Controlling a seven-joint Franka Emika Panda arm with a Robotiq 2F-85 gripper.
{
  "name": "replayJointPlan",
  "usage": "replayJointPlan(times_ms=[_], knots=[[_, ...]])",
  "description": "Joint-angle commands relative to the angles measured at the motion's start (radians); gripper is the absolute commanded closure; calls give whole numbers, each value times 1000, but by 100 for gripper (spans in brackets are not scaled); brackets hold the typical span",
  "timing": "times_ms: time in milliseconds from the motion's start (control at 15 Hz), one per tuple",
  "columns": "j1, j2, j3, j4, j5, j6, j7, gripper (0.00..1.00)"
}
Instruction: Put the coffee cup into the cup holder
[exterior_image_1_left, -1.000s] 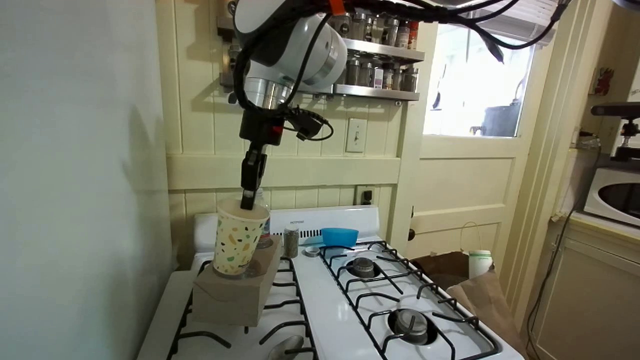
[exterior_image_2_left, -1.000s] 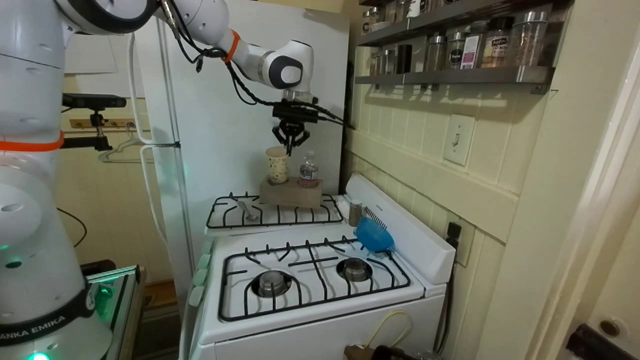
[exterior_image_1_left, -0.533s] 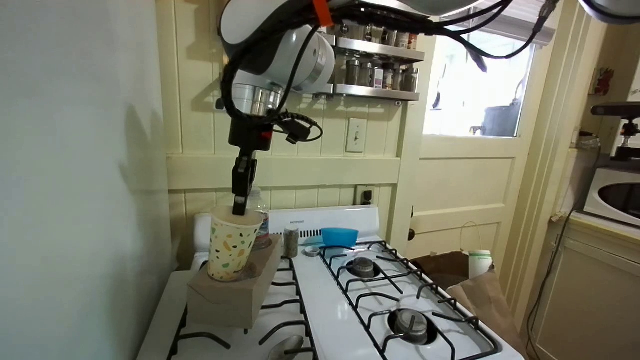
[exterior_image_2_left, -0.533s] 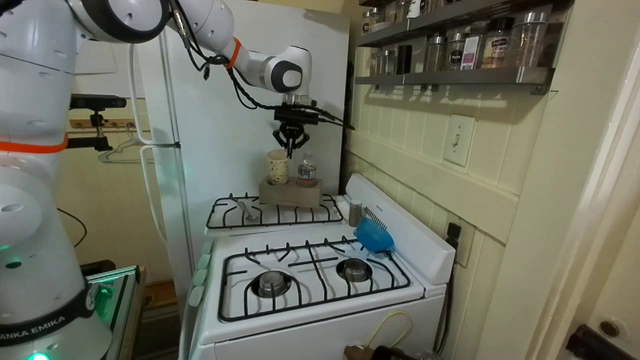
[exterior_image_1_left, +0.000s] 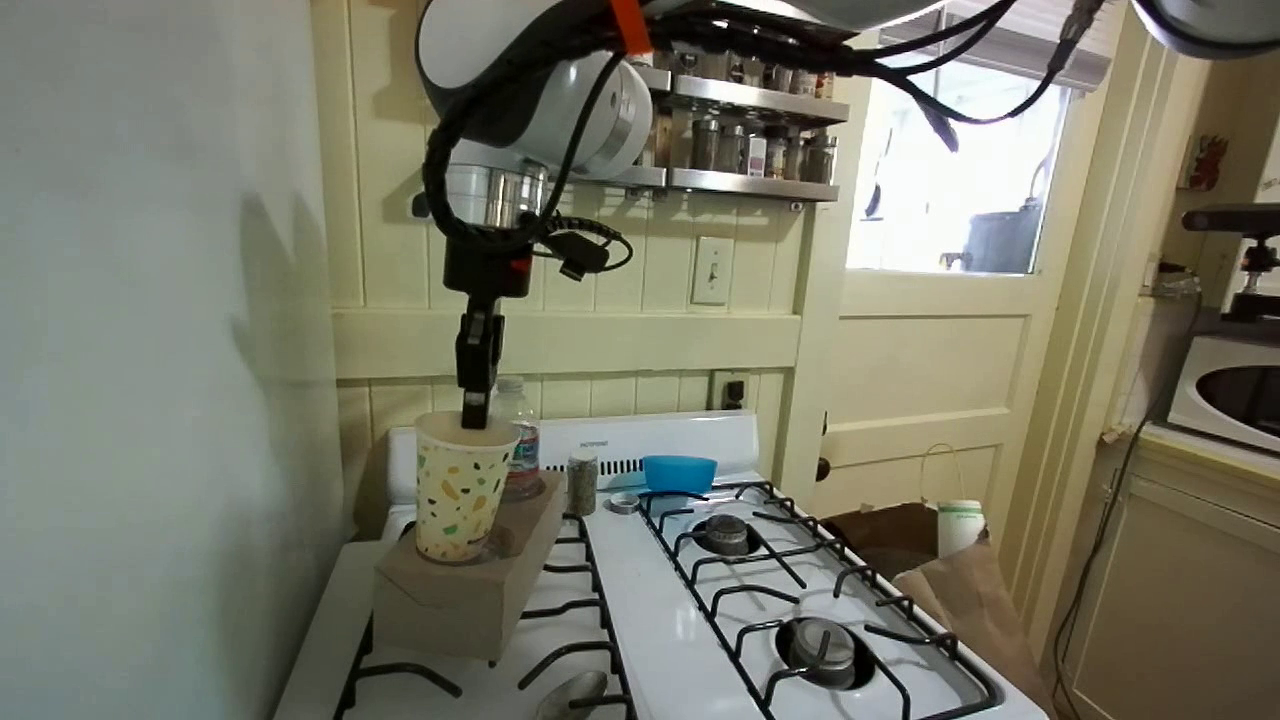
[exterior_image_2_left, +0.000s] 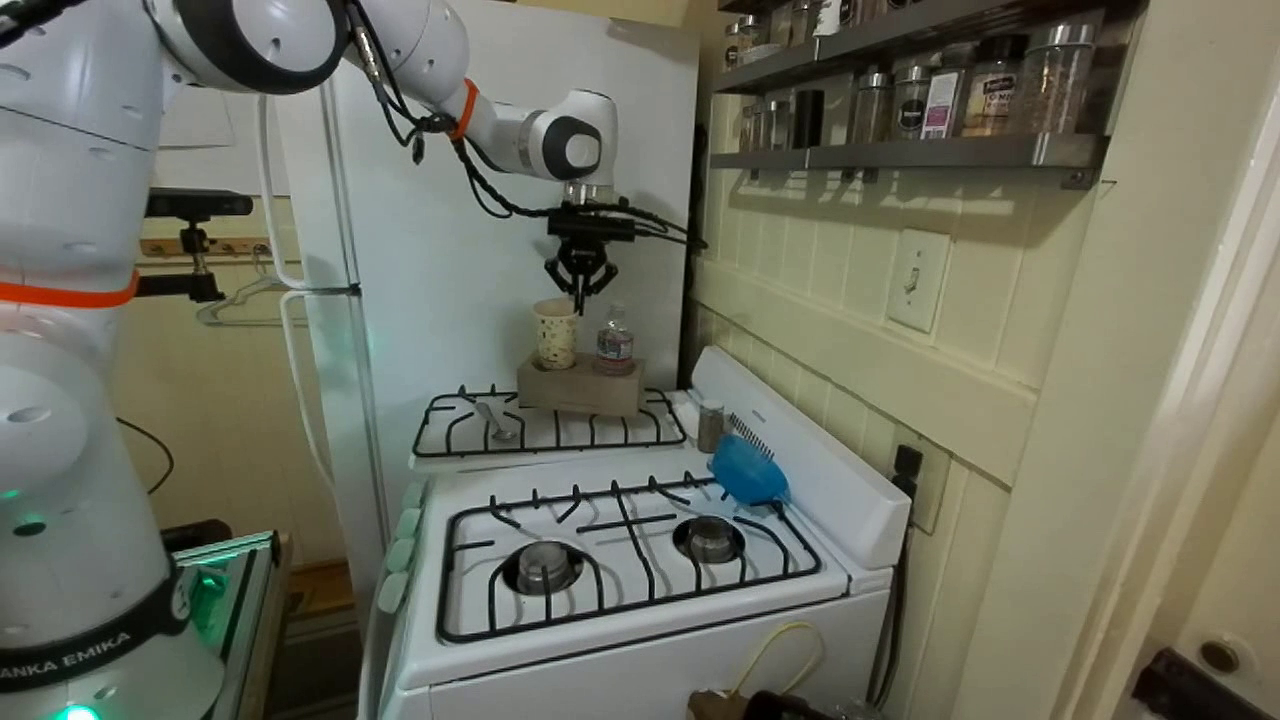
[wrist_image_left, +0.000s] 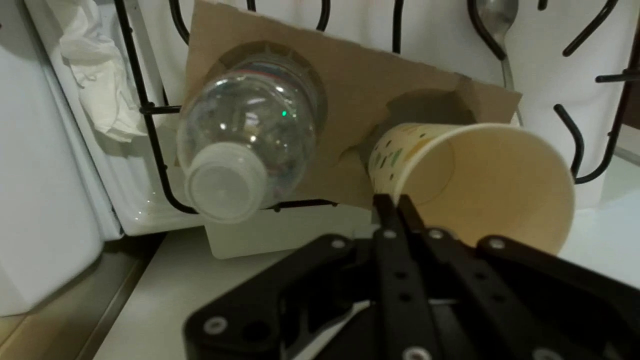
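Okay, centre it before letting go

My fingers (wrist_image_left: 384, 215) are drawn almost together, paper wall between: one tip inside the rim, one outside. I hold the coffee cup (wrist_image_left: 492, 185) by that side only. Near and far as in an exterior view: its base is at the near well (wrist_image_left: 425, 107) of the cup holder (exterior_image_1_left: 440, 605), mouth leaning slightly right. Dark hole shows right and far of the base, so I read it as off-centre. Can't tell if the base is in or riding the edge.

I'd nudge right and a touch far, bring the cup upright, ease straight down till the taper seats. Light pinch, paper creases. No leaning on it; the cardboard could slide on the stove grate (wrist_image_left: 397, 27). Part the tips only once it stands alone, just enough, then lift straight up so the inside tip doesn't drag the rim.

Farther: plastic bottle (wrist_image_left: 255, 130) stands in the holder's far end, so mind my outer finger. Far right: jar (exterior_image_1_left: 582, 485) and blue bowl (exterior_image_1_left: 680, 472), out of my way.
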Motion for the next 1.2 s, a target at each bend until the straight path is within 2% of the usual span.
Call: replayJointPlan(times_ms=[0,267,533,867,933,1000,1133], knots=[[4,18,6,42,-45,-119,18,99],[11,27,3,53,-89,-157,25,99],[43,67,-2,55,-194,-92,71,99],[63,110,10,65,-220,-32,115,99],[62,112,13,65,-209,-10,120,72],[60,114,16,67,-199,9,120,71],[47,101,23,67,-174,22,111,58]])
